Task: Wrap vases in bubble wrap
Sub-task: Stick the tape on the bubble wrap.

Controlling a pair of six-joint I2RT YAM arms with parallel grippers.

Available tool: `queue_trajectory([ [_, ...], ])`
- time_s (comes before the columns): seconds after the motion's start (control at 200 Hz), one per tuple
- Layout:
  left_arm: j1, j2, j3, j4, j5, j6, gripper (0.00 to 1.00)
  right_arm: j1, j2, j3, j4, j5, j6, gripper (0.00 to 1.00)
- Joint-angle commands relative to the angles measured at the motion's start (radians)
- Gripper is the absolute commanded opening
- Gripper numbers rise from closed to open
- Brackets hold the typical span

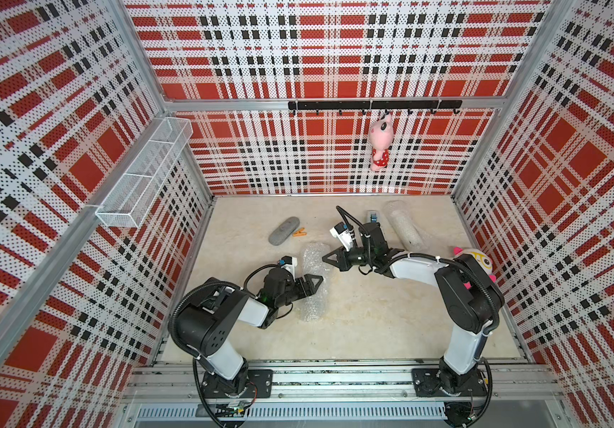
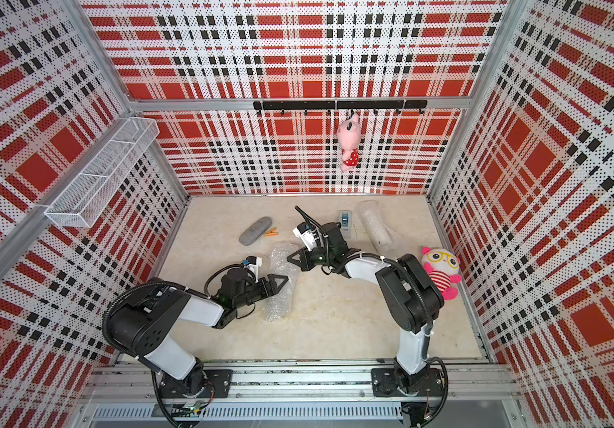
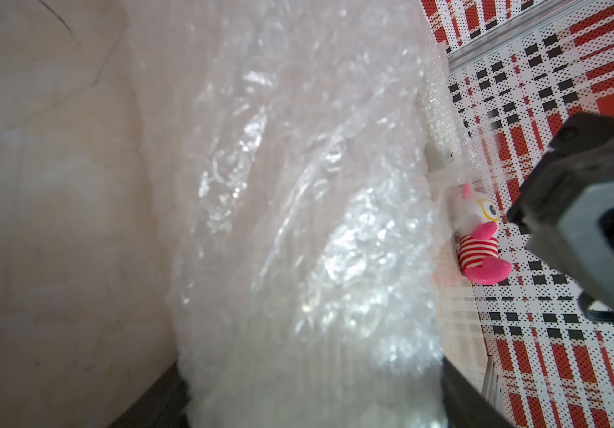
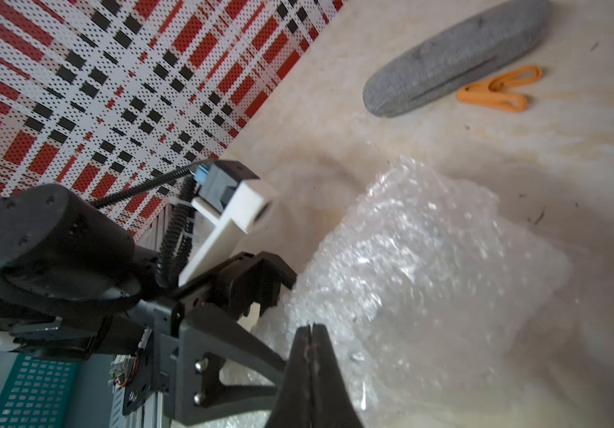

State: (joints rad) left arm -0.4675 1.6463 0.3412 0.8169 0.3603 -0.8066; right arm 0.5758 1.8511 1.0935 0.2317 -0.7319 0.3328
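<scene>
A roll of bubble wrap [image 1: 312,285] lies lengthwise left of the table's middle, and whatever is inside is hidden by the wrap. My left gripper [image 1: 316,283] holds it wide across its middle; in the left wrist view the roll [image 3: 298,222] fills the gap between the fingers [image 3: 164,400]. My right gripper [image 1: 324,258] is shut, its tip at the roll's far end [image 4: 427,259], with nothing seen between the fingertips [image 4: 312,328]. A second roll of bubble wrap [image 1: 403,226] lies at the back right. No vases show plainly in any view.
A grey oblong case [image 1: 284,230] and an orange clip [image 1: 299,232] lie at the back left. A small tape dispenser [image 1: 372,216] stands behind the right wrist. A plush toy [image 2: 440,268] sits against the right wall, beside the right arm.
</scene>
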Motion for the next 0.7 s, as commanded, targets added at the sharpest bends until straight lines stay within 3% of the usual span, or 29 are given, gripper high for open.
queue_trajectory([
  [0.0, -0.023, 0.015, -0.023, -0.122, 0.035, 0.01, 0.26, 0.032, 0.034, 0.048, -0.007, 0.004, -0.023, 0.03],
  [0.356, -0.025, 0.011, -0.025, -0.122, 0.032, 0.01, 0.26, 0.053, 0.231, 0.077, 0.079, -0.015, 0.027, 0.02],
  [0.697, -0.024, 0.019, -0.021, -0.122, 0.033, 0.01, 0.26, 0.052, 0.122, 0.147, 0.014, 0.028, 0.007, 0.02],
])
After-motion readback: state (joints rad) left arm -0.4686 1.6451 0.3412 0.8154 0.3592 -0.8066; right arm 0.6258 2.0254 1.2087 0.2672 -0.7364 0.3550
